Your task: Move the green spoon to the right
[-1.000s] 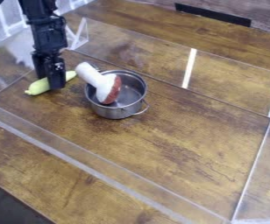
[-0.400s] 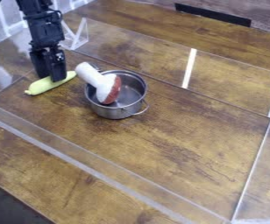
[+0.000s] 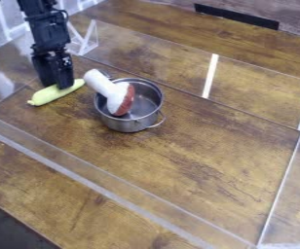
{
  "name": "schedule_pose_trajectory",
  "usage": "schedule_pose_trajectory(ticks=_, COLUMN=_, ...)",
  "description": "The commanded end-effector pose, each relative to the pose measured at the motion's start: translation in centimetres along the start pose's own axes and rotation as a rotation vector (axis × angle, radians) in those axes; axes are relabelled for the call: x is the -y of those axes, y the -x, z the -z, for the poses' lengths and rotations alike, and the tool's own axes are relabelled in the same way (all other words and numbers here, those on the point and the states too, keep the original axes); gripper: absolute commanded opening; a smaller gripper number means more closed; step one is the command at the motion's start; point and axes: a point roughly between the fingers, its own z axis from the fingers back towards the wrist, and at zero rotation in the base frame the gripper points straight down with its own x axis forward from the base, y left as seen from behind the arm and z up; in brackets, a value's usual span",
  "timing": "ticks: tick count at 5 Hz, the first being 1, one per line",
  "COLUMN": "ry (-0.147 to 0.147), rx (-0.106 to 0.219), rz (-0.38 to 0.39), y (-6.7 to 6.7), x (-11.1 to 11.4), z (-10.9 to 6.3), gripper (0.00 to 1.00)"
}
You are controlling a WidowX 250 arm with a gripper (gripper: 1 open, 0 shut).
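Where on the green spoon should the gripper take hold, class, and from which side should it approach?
Grip the green spoon around its middle, coming from above: it lies flat on the table, slim and tapered, so open jaws can straddle its width. The gripper hangs open just over it.

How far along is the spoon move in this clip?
Nothing is done yet: the green spoon lies left of the metal pot. In hand: the open pincer is poised at the spoon's upper end, no grip visible. Left: grasp, carry right, release.
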Motion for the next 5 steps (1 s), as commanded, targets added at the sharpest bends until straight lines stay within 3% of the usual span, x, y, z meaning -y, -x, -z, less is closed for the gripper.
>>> schedule_pose_trajectory(ticks=1, ry=0.004, rx=0.007, rz=-0.086, y=1.1, x=-0.7, z=-1.0, gripper=1.00)
schedule_pose_trajectory(ticks=2, ry=0.018, rx=0.002, rz=-0.123, y=0.9, x=-0.5, z=-1.0, gripper=1.00)
schedule_pose_trajectory(ticks=5, ry=0.049, rx=-0.032, rz=-0.168, y=2.6, x=-0.2, z=-0.7, gripper=1.00)
